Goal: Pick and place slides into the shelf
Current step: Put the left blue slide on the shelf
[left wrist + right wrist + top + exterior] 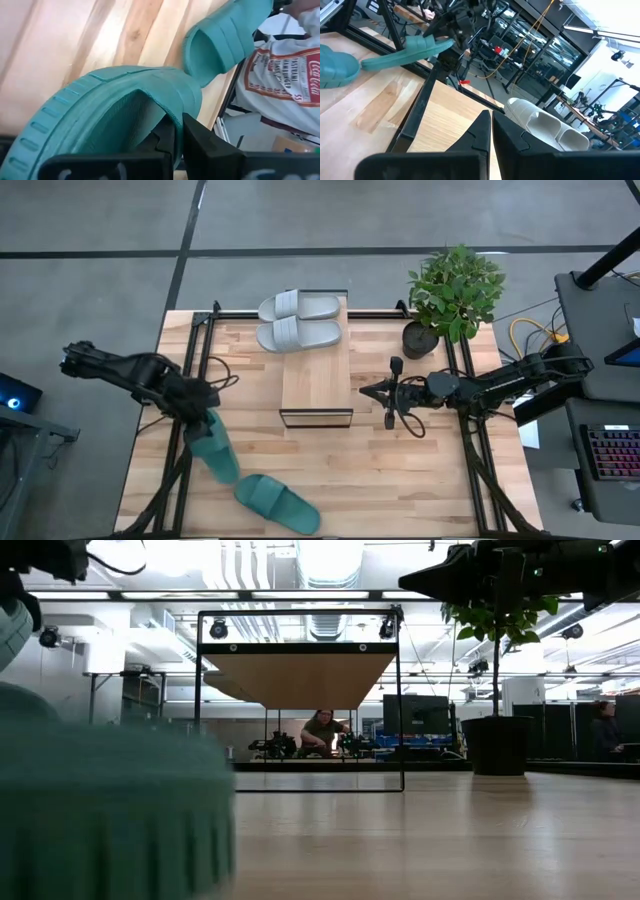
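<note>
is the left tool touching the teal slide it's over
Touching. In the left wrist view the left tool is shut on the strap of the teal slide; the high view shows that slide hanging from it.

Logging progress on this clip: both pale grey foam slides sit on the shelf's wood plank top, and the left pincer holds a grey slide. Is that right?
Not quite. The left pincer holds a teal green foam slide, not a grey one, as the high view shows. Both pale grey foam slides do sit on the light wood plank shelf.

Two dark jointed arms, black cables, black jaws
</note>
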### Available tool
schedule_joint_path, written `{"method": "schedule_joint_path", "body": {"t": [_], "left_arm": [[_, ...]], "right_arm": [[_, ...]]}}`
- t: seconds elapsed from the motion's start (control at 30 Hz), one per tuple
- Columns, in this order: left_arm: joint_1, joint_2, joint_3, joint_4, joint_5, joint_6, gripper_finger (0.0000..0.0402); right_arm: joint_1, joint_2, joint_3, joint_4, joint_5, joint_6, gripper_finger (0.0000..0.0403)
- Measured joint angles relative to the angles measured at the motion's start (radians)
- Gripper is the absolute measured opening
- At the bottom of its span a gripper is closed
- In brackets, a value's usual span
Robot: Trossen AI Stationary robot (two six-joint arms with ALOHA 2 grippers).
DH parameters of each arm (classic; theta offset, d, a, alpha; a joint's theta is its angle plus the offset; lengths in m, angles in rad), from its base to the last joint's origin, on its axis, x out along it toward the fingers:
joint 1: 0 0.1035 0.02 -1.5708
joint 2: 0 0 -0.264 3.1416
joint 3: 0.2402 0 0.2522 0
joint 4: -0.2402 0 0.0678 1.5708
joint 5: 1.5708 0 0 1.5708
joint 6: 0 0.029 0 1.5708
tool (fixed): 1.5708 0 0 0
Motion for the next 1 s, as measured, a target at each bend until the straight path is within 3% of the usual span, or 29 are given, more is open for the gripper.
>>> {"method": "schedule_joint_path", "body": {"t": [0.23, 0.5, 1.0], "left_arm": [[0.0, 0.02, 0.099, -0.042, -0.064, 0.021, 0.0], [0.0, 0.08, 0.257, -0.049, -0.281, 0.12, 0.0], [0.0, 0.244, 0.507, -0.012, -0.379, 0.442, 0.0]], "right_arm": [[0.0, 0.0, 0.0, 0.0, 0.0, 0.0, 0.0009], [0.0, 0.0, 0.0, 0.0, 0.0, 0.008, 0.0009], [0.0, 0.0, 0.0, 0.0, 0.0, 0.008, 0.0009]]}}
